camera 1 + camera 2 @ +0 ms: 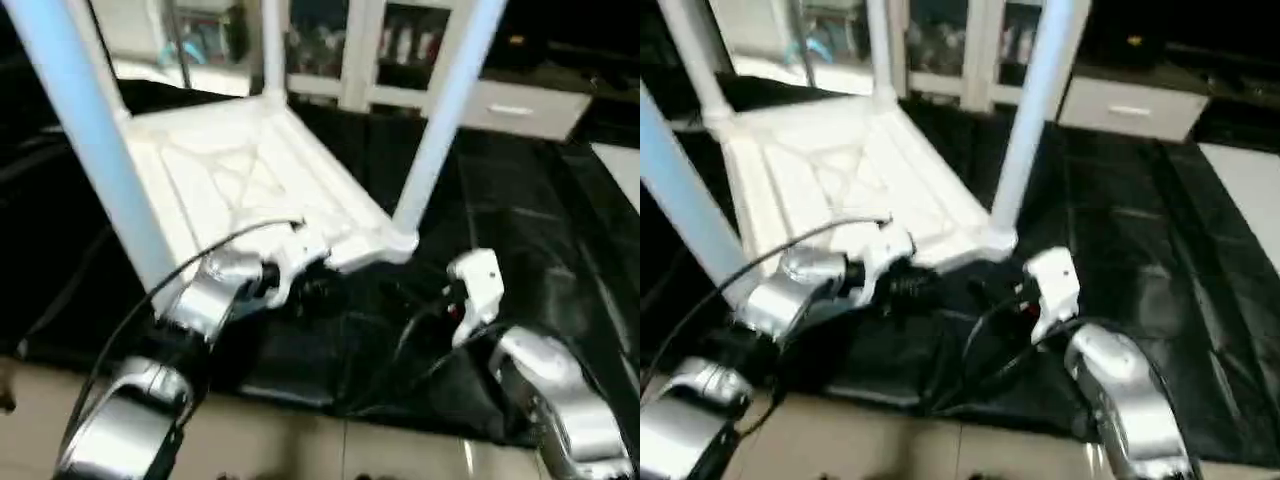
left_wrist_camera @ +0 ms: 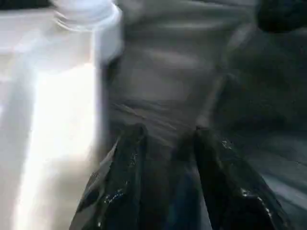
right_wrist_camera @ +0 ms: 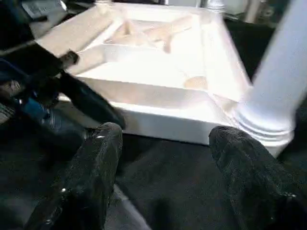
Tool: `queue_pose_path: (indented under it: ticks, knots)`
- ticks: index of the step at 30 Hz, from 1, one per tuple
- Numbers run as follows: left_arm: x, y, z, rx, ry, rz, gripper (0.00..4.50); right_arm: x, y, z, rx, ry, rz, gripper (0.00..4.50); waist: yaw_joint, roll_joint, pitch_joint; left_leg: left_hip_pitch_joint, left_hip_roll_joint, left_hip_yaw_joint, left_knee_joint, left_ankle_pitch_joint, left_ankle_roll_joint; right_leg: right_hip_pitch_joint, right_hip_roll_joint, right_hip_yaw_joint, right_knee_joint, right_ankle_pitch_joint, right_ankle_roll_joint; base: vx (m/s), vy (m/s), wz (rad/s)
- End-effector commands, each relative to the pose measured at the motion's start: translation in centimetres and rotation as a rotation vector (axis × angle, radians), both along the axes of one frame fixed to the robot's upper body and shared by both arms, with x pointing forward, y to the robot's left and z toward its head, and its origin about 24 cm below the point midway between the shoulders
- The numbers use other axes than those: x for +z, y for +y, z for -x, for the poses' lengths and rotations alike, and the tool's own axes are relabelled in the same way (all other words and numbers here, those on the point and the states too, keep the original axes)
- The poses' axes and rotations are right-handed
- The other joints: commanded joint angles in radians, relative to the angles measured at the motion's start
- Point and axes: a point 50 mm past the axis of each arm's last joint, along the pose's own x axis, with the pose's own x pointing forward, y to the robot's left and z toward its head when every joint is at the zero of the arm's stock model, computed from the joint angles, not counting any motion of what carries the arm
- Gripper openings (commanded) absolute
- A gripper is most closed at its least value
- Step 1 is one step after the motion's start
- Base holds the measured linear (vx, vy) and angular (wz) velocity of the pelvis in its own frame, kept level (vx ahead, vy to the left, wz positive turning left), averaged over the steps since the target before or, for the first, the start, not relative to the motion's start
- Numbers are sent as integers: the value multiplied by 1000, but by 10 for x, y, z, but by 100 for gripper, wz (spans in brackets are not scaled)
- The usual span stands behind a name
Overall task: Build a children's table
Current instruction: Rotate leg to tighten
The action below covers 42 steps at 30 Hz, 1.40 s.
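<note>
Upside down on a black sheet (image 1: 560,260) lies the children's table: its white tabletop (image 1: 250,180) rests with the X-ribbed underside facing up, and white legs stand up out of its round corner sockets. One leg (image 1: 440,120) rises from the tabletop's near corner on the robot's right, a second leg (image 1: 85,140) from the near corner on the robot's left, and a third leg (image 1: 272,45) from a far corner. In the right eye view a fourth leg (image 1: 695,60) stands at the other far corner. The right wrist view shows the ribbed end of the near right leg seated in its socket.

The left gripper (image 2: 165,158) sits just beside the tabletop's near edge, over the black sheet. Its fingers (image 2: 120,182) stand parted with nothing between them, close to a leg's base but not touching it. The right gripper (image 3: 165,158) hangs off the tabletop's near right corner, over the sheet, its fingers (image 3: 96,163) spread wide and holding nothing; the corner socket and its leg lie just beyond the fingertips.

The black sheet runs out from under the tabletop toward the robot, ending at a pale tiled floor (image 1: 300,450). Beyond the tabletop's far edge stand white cabinets (image 1: 500,100) with glass fronts.
</note>
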Motion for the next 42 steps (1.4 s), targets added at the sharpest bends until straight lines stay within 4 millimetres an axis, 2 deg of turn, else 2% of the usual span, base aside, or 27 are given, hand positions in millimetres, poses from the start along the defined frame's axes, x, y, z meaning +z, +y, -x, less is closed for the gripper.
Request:
queue_pose_path:
  ticks: [1, 2, 3, 4, 6, 7, 8, 9, 11, 12, 15, 18, 21, 23, 26, 31, 41, 42]
  knots:
    - [-1, -5, 4, -33, 6, -29, 220, -2, -3, 2, 8, 18, 9, 319, -1, 1, -65, 1, 3, 11, -69, -243, 43, 62, -31, 34, -57, -269, -192, 0, 0, 0]
    - [-4, -8, -1, 21, -39, -80, 226, -2, -2, 3, 20, 23, 17, 319, -3, -2, -65, -3, 2, 10, -70, -245, 43, 64, -31, 34, -59, -277, -182, 0, 0, 0]
    - [-4, -8, -1, 21, -39, -80, 226, -2, -2, 3, 20, 23, 17, 319, -2, -2, -66, 0, 1, 11, -67, -246, 44, 63, -31, 34, -60, -280, -175, 0, 0, 0]
    - [-4, -11, -11, 105, -101, -122, 263, -2, -2, 2, 25, 29, 22, 319, -5, -2, -64, -4, -1, 11, -66, -252, 47, 64, -29, 34, -63, -297, -165, 0, 0, 0]
    - [-2, -11, -14, 141, -122, -133, 264, -2, -2, 2, 26, 31, 25, 319, -2, -4, -66, -2, -1, 11, -65, -248, 49, 64, -32, 34, -66, -312, -156, 0, 0, 0]
    - [1, -12, -21, 199, -160, -148, 265, -2, -1, 1, 25, 30, 31, 319, -2, -5, -66, -8, -4, 8, -65, -240, 49, 68, -33, 32, -65, -326, -145, 0, 0, 0]
    - [3, -13, -25, 236, -190, -161, 273, -2, -2, 1, 22, 29, 34, 319, -2, -2, -66, -10, -4, 6, -65, -248, 47, 67, -32, 30, -68, -350, -131, 0, 0, 0]
    - [6, -14, -30, 276, -221, -166, 289, -2, -2, 0, 15, 27, 39, 319, -4, -7, -67, -12, -7, 6, -63, -250, 48, 68, -30, 28, -71, -374, -114, 0, 0, 0]
    - [13, -18, -38, 340, -281, -159, 309, -2, -3, -1, 6, 24, 41, 319, -5, -10, -68, -18, -8, 1, -63, -238, 49, 71, -34, 26, -75, -408, -93, 0, 0, 0]
    - [13, -18, -38, 340, -281, -159, 317, -2, -3, -1, 6, 24, 41, 319, -6, -11, -68, -16, -9, 2, -61, -237, 54, 67, -33, 25, -79, -420, -87, 0, 0, 0]
    - [13, -18, -38, 340, -281, -159, 347, -2, -3, -1, 6, 24, 41, 319, -5, -11, -68, -16, -8, 2, -60, -222, 63, 64, -33, 25, -77, -410, -97, 0, 0, 0]
    - [13, -18, -38, 340, -281, -159, 370, -2, -3, -1, 6, 24, 41, 319, -2, -9, -72, -16, -5, 2, -58, -192, 70, 65, -32, 27, -66, -328, -130, 0, 0, 0]
    - [13, -18, -38, 340, -281, -159, 400, -2, -3, -1, 6, 24, 41, 319, 0, -7, -75, -14, -3, 5, -55, -163, 81, 67, -31, 28, -54, -227, -177, 0, 0, 0]
    - [13, -18, -38, 340, -281, -159, 415, -2, -3, -1, 6, 24, 41, 319, 1, -7, -76, -16, -4, 5, -53, -145, 89, 70, -32, 28, -50, -195, -192, 0, 0, 0]
    - [13, -18, -38, 340, -281, -159, 445, -2, -3, -1, 6, 24, 41, 319, 3, -8, -75, -16, -5, 6, -53, -151, 92, 71, -33, 28, -52, -208, -193, 0, 0, 0]
    - [13, -18, -38, 340, -281, -159, 445, -2, -3, -1, 6, 24, 41, 319, 6, -7, -72, -15, -4, 5, -56, -186, 75, 69, -34, 27, -59, -277, -167, 0, 0, 0]
    - [13, -18, -38, 340, -281, -159, 445, -2, -3, -1, 6, 24, 41, 319, 14, -7, -75, -15, -4, 5, -53, -161, 76, 70, -34, 28, -53, -232, -174, 0, 0, 0]
    - [17, -25, -43, 370, -319, -139, 445, -2, -4, -1, -3, 24, 44, 319, 15, -6, -74, -15, -3, 5, -54, -161, 75, 70, -34, 28, -53, -231, -175, 0, 0, 0]
